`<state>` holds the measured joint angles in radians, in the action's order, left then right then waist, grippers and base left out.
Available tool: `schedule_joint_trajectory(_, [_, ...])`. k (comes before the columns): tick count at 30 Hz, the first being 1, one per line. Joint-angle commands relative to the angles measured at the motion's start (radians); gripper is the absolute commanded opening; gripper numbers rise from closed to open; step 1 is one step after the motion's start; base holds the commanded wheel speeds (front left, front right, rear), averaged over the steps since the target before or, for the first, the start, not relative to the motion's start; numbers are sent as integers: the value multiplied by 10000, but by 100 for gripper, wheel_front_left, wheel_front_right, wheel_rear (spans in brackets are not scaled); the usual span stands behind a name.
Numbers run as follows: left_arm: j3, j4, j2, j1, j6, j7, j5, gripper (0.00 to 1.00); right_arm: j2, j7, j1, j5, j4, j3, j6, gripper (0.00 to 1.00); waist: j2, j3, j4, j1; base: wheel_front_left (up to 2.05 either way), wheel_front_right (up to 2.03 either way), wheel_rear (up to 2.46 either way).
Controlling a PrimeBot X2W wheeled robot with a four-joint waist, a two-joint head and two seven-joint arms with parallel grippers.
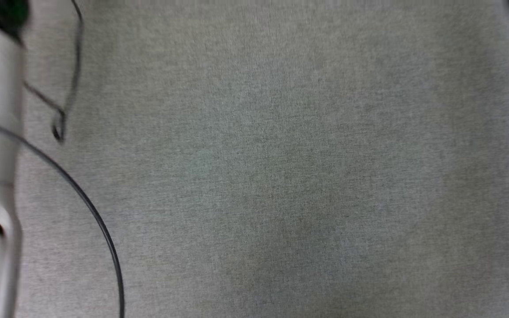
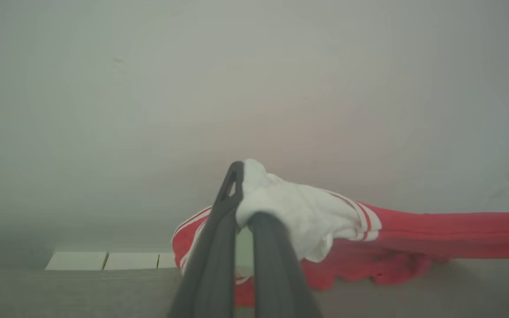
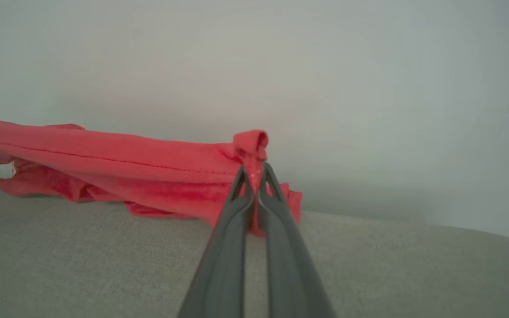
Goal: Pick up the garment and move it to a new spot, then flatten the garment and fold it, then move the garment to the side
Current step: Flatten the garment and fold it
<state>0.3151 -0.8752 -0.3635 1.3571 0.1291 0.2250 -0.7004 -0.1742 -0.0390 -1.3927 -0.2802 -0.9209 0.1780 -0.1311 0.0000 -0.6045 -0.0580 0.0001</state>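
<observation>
Left pincer (image 2: 245, 194) clamped on white sleeve (image 2: 298, 212) of jersey (image 2: 435, 229); right pincer (image 3: 254, 170) clamped on its red edge (image 3: 250, 141). Grey woven counter (image 3: 104, 265) beneath, pale wall (image 3: 325, 66) behind.

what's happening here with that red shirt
The robot holds the garment stretched out between its two arms. The left gripper has its fingers shut on the white sleeve, and the right gripper is pinching a bunched red edge. The lower folds seem to rest on the grey cloth surface, so it is not yet laid flat.
</observation>
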Motion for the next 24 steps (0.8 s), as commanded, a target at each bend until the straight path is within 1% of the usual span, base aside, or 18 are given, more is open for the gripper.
schedule_joint_trajectory(1, [78, 116, 24, -534, 16, 99, -88, 0, -78, 35, 483, -102, -16, 147, 7, 0, 0, 461, 45, -1, 0, 0, 0])
schedule_joint_trajectory(6, [210, 838, 24, -3204, 21, 309, -604, 0, -268, 181, 2631, -707, 172, 797, 7, 0, 0, 1512, 105, -1, 0, 0, 0])
schedule_joint_trajectory(10, [62, 1523, -117, -5264, 10, 384, -735, 0, -510, 197, 4231, -1195, 445, 1188, 7, 0, 0, 2369, 120, -1, 0, 0, 0])
schedule_joint_trajectory(12, [-25, 1929, -91, -6306, -93, 406, -755, 0, -688, 185, 4977, -1462, 624, 1294, 7, 0, 0, 2788, 151, -1, 0, 0, 0])
schedule_joint_trajectory(15, [-256, 2686, -117, -7830, -365, 416, -741, 0, -890, 162, 6109, -1736, 961, 1473, 7, 0, 0, 3441, 178, -1, 0, 0, 0])
schedule_joint_trajectory(18, [-401, 3536, -181, -9362, -731, 419, -747, 0, -1120, 88, 7183, -2022, 1449, 1445, 10, 0, 0, 4027, 217, -1, 0, 0, 0])
schedule_joint_trajectory(22, [-589, 4790, -384, -11304, -1341, 322, -897, 0, -1381, -93, 8690, -2115, 2304, 1300, 13, 0, 0, 4686, 204, -1, 0, 0, 0])
schedule_joint_trajectory(24, [-674, 5544, -495, -12253, -1714, 177, -1011, 0, -1481, -292, 9499, -2164, 2875, 1071, 13, 0, 0, 4909, 211, -1, 0, 0, 0])
